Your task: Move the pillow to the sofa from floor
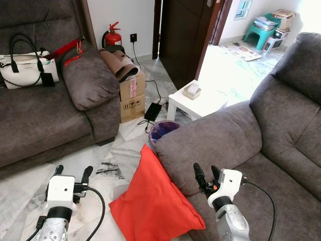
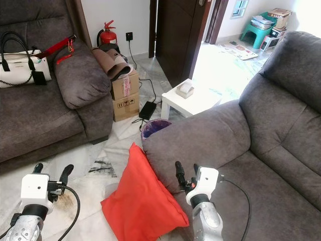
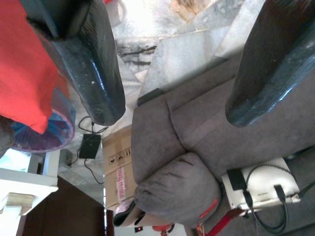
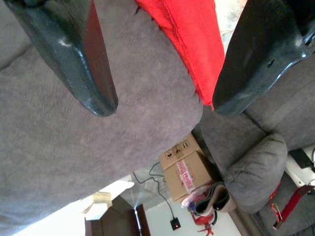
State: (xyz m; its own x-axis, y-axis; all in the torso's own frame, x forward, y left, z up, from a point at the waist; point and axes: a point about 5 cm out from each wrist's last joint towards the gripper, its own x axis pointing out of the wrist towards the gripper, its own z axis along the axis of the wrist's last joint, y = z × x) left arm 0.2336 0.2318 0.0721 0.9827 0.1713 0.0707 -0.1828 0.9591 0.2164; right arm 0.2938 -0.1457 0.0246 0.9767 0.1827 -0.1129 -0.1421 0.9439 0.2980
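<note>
Two hands were raised, fingers spread wide and holding nothing: the left hand at 7 o'clock over the floor; the right hand at 5 o'clock above the sofa. Between them the red pillow stood on the floor, leaning against the sofa's arm.

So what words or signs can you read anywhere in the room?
None can be read as words.
Cardboard boxes: black handling symbols printed on the lower one, too small to make out; red print on the tape of the upper one, blurred.
Fire extinguisher: any label is too small to read.
White handbag: no readable brand.
</note>
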